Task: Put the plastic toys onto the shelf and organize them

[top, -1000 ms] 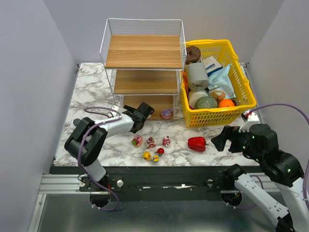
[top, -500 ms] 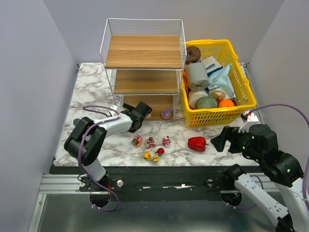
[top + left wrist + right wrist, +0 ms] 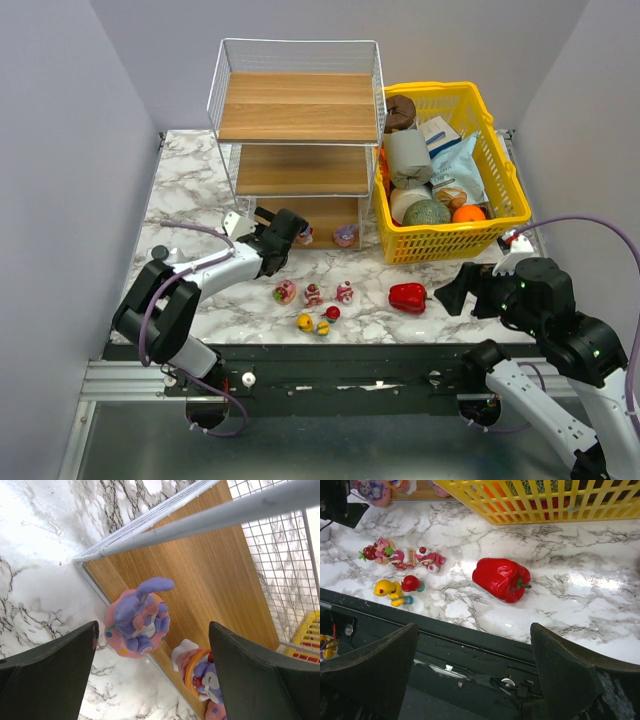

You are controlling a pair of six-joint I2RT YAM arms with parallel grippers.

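At the far middle of the surface (image 3: 190,180) stands the shelf (image 3: 297,105). Its top and middle boards are bare, so the organizing has barely begun. Right of it, the yellow basket (image 3: 505,190) of groceries is no part of this job.

The left gripper (image 3: 292,232) reaches toward the front of the bottom tier with its jaws spread wide and nothing between them in contact. In its wrist view a purple-pink bunny (image 3: 137,620) sits at the front lip of the lowest board, apart from both fingers, which reads as set down and released. A second figurine (image 3: 197,672) sits just right of it on the same lip.

The right gripper (image 3: 455,292) hangs open and empty over the near right, with the red pepper (image 3: 500,578) just left of it.

Six loose toys (image 3: 315,305) lie near the front edge: a row of pink ones, then ducks and a red piece nearer still. By my count most of the work is left, and whether more toys are tucked under the boards I cannot tell.
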